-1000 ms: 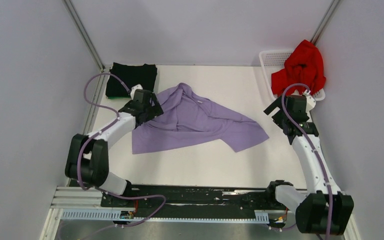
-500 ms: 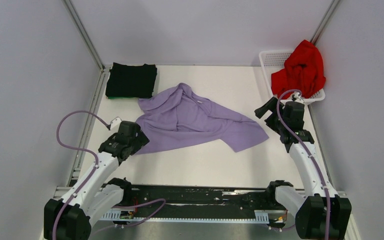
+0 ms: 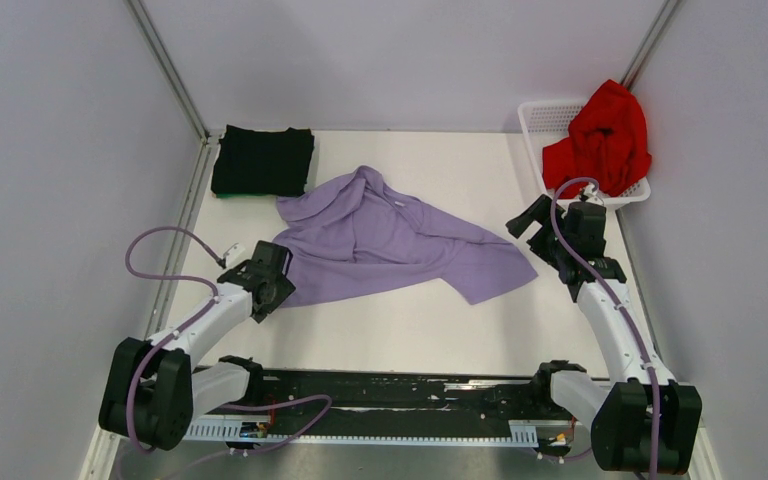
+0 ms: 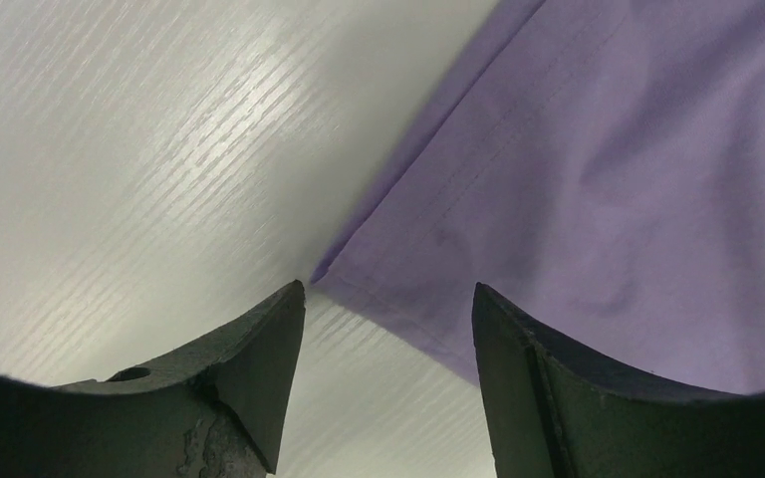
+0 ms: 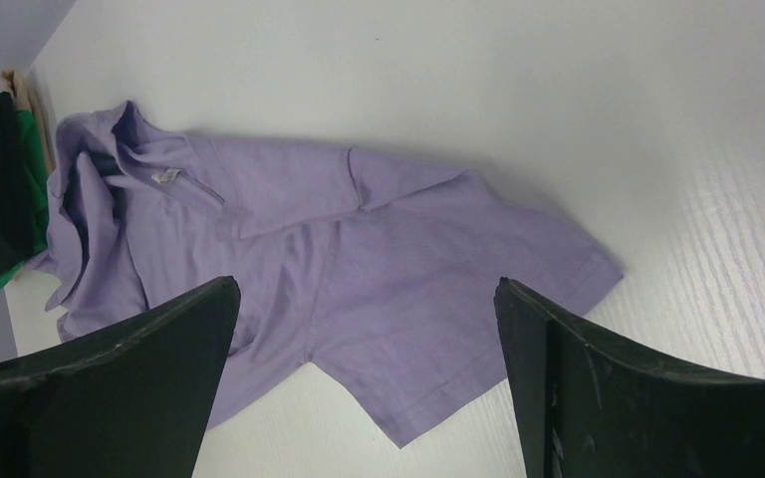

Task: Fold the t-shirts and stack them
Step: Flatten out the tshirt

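The lavender-purple t-shirt (image 3: 385, 245) lies crumpled and spread in the middle of the table; it also shows in the right wrist view (image 5: 359, 259) and the left wrist view (image 4: 618, 169). My left gripper (image 3: 278, 290) is open and empty, low over the shirt's near-left hem corner (image 4: 321, 279). My right gripper (image 3: 538, 222) is open and empty, just right of the shirt's right end. The black t-shirt (image 3: 263, 160) lies folded at the back left. The bright red t-shirt (image 3: 602, 135) is heaped on the white basket (image 3: 545, 118) at the back right.
A green cloth edge (image 5: 32, 179) shows under the black shirt. Metal posts stand at the back corners, and grey walls close both sides. Bare white table (image 3: 410, 330) lies in front of the purple shirt.
My left arm has pulled back from the purple shirt's far-left part to its near-left hem corner. My right gripper has shifted slightly left.
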{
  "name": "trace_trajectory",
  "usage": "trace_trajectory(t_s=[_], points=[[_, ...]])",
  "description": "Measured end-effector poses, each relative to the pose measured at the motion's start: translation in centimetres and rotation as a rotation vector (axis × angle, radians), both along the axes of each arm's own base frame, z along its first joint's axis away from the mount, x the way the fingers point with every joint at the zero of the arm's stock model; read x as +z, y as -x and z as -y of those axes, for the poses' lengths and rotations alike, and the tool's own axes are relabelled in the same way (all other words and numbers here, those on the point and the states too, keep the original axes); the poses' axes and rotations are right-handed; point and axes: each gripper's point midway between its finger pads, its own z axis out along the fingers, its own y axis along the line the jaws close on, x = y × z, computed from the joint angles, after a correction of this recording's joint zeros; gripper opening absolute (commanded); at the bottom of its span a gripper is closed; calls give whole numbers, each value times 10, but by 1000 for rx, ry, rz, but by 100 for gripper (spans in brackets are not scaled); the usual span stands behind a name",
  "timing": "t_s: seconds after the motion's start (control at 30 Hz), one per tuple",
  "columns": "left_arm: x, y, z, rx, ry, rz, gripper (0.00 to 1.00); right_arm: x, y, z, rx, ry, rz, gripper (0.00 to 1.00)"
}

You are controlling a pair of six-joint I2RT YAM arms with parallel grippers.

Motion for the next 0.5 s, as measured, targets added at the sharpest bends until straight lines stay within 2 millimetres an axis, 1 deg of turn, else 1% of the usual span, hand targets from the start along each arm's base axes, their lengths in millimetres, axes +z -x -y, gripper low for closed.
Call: trace_trajectory(t_s=[0.1,0.33,0.4,0.43,0.47,0.5], points=[[0,-10,-2,27,3,32,65,0,0,0,1,2,0,100],[1,-33,-8,81,-9,104,50,0,0,0,1,3,-1,100],[1,-37,-7,88,-3,119,44,0,0,0,1,3,-1,100],[1,-39,-7,88,0,125,39,0,0,0,0,3,-1,100],[1,-40,-7,88,0,128,36,0,0,0,0,4,-1,100],[1,-42,-6,86,4,132,30,0,0,0,0,4,-1,100]])
